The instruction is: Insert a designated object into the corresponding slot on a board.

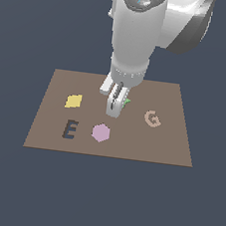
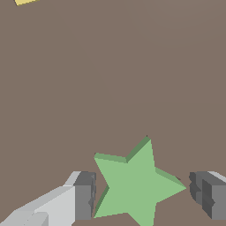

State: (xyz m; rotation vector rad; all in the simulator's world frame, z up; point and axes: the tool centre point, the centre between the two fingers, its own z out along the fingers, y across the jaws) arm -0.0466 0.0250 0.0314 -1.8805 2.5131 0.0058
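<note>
The green star (image 2: 134, 185) lies flat on the brown board (image 2: 132, 70), between my gripper's (image 2: 142, 194) two fingers. One fingertip (image 2: 84, 194) is right against the star's points. The other fingertip (image 2: 207, 192) stands a small gap away from its nearest point, so the gripper is open around it. In the exterior view the gripper (image 1: 114, 110) hangs low over the board's middle (image 1: 52, 137). Only a sliver of the star (image 1: 127, 102) shows behind it. The star-shaped slot is hidden; thin dark slivers at the star's edges are all that shows.
On the board sit a yellow diamond (image 1: 73, 100), a dark E recess (image 1: 70, 129), a pink hexagon (image 1: 100, 132) and a tan G (image 1: 153, 119). A corner of the diamond (image 2: 24, 1) shows in the wrist view. Dark floor surrounds the board.
</note>
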